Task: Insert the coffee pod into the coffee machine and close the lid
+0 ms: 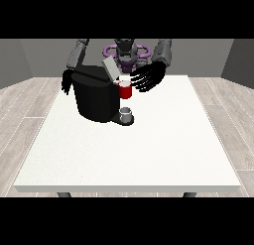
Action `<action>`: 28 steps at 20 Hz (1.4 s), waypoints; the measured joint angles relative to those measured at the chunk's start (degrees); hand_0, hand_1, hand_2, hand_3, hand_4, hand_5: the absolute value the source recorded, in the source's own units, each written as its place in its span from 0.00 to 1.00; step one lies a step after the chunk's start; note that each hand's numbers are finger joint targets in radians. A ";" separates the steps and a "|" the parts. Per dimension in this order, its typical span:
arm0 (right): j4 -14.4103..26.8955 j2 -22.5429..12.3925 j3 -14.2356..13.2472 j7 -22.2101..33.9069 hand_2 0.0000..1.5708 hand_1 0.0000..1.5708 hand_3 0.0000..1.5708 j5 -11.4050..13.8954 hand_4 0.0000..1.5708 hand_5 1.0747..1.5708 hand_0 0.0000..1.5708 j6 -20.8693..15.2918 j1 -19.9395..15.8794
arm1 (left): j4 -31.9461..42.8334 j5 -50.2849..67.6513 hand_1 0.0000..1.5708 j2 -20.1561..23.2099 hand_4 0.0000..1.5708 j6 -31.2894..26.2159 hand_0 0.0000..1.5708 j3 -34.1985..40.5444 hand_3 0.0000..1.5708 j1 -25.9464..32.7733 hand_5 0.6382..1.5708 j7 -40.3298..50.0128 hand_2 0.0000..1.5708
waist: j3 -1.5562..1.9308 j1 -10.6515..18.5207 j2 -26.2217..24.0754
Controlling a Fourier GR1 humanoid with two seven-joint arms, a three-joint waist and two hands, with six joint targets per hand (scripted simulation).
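Worktop: a large white worktop (149, 154), the robot stands at its far side and reaches over it toward me.

Coffee machine: a black coffee machine (95, 97) stands on the far left part of the worktop. Its body is a dark block, and a low base comes out from its front right side.

Lid: the grey lid (111, 68) on top of the machine is up, tilted back and to the left, so the machine is not closed.

Red part: a red cylinder (125, 91) is seen at the right top side of the machine, just under the raised lid. I cannot tell if this is the coffee pod or a part of the machine.

Cup: a small grey cup (126, 112) stands on the base of the machine, directly below the red cylinder.

Robot hand at the view's right: this robot hand (149, 76) hangs just beside the red cylinder, on its right and a little above. Its fingers are spread apart and point to the machine; they hold nothing.

Robot hand at the view's left: this robot hand (66, 83) is at the left edge of the machine, near its upper back corner. Only dark fingers show there, and I cannot tell how they lie.
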 measured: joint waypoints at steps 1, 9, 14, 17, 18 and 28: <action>-0.10 0.48 0.39 -0.61 0.00 0.00 0.00 0.22 0.14 1.00 0.00 0.06 1.47 | 0.08 0.94 0.00 -1.14 0.00 -0.42 0.00 0.29 0.00 1.65 1.00 -0.76 0.00 | -0.01 0.63 -1.72; -2.77 2.35 3.15 -1.68 0.00 0.00 0.00 1.48 0.00 1.00 0.00 0.87 12.82 | 0.63 7.43 0.00 -8.66 0.13 -3.11 0.00 2.50 0.00 19.38 1.00 -9.99 0.00 | -0.07 5.81 -15.86; -8.19 5.67 8.58 0.60 0.00 0.00 0.00 5.45 0.12 1.00 0.00 -2.24 17.51 | 1.98 10.04 0.00 -11.48 0.15 -5.54 0.00 3.37 0.00 30.50 1.00 -14.02 0.00 | -0.11 7.43 -25.47; -13.03 7.25 12.13 3.35 0.00 0.00 0.00 6.86 0.17 1.00 0.00 -3.57 18.95 | 2.54 10.76 0.00 -11.51 0.18 -6.78 0.00 3.67 0.00 35.98 1.00 -15.46 0.00 | -0.10 7.44 -30.11; -14.65 7.58 13.17 4.56 0.00 0.00 0.00 6.98 0.15 1.00 0.00 -3.92 19.66 | 2.81 10.90 0.00 -11.59 0.16 -7.15 0.00 3.70 0.00 38.08 1.00 -15.54 0.00 | -0.09 7.59 -32.09; -32.81 8.15 19.69 13.18 0.00 0.00 0.00 11.14 0.30 1.00 0.00 -10.11 20.26 | -2.31 13.49 0.00 -11.93 0.19 -9.51 0.00 2.82 0.00 47.10 1.00 -17.26 0.00 | -0.02 9.60 -33.04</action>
